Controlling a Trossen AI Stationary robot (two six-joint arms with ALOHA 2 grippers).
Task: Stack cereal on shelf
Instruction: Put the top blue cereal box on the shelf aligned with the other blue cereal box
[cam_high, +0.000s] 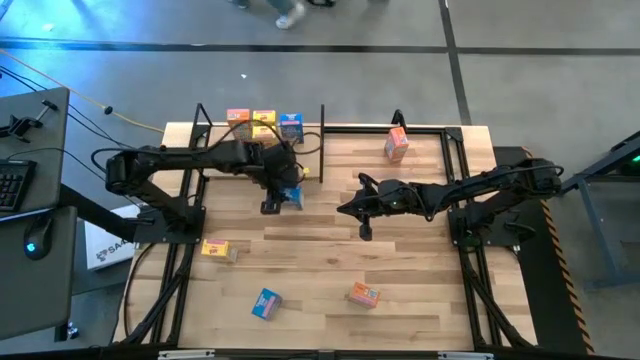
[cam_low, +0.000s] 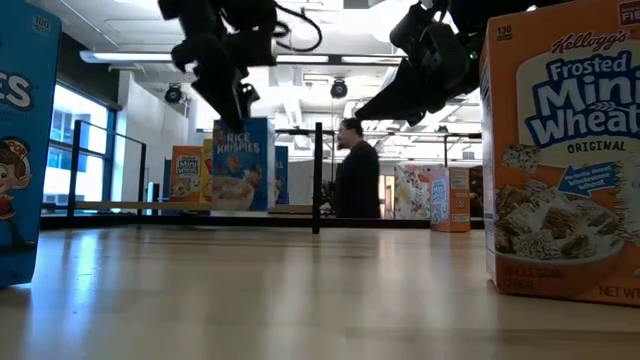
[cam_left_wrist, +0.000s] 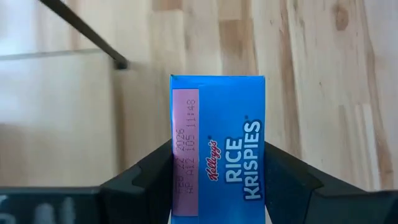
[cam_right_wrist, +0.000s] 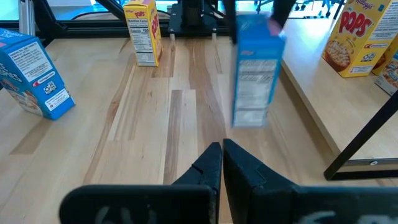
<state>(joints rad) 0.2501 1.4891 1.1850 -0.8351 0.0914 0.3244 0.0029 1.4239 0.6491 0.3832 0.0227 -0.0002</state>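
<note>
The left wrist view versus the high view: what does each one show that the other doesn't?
Only the left wrist view shows the print on the held blue box: Rice Krispies, with a date stamp. Only the high view shows the whole table: the right gripper waiting mid-table, boxes in the shelf, and loose boxes nearer the front. Both show the left gripper clamped on that blue box.

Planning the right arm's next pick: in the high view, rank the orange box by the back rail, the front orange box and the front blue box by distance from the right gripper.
From the right gripper:
1. Front orange box, nearest.
2. Orange box by the back rail.
3. Front blue box, toward the left.
</note>
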